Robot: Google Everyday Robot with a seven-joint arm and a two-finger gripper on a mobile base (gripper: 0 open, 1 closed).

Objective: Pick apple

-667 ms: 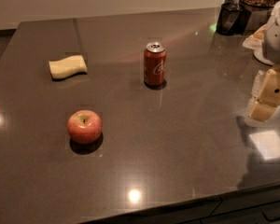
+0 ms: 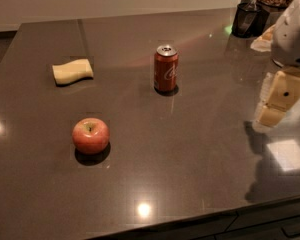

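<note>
The apple (image 2: 90, 135), round and red with a yellowish blush and a stem dimple on top, sits on the dark countertop (image 2: 190, 149) at the front left. My gripper (image 2: 281, 100), beige below a white wrist, hangs over the right side of the counter. It is far to the right of the apple, apart from it, and holds nothing that I can see.
A red soda can (image 2: 166, 68) stands upright mid-counter, behind and right of the apple. A pale yellow sponge-like block (image 2: 72, 71) lies at the back left. A dark container (image 2: 247, 19) and snack items sit at the back right corner. The counter's front edge runs along the bottom.
</note>
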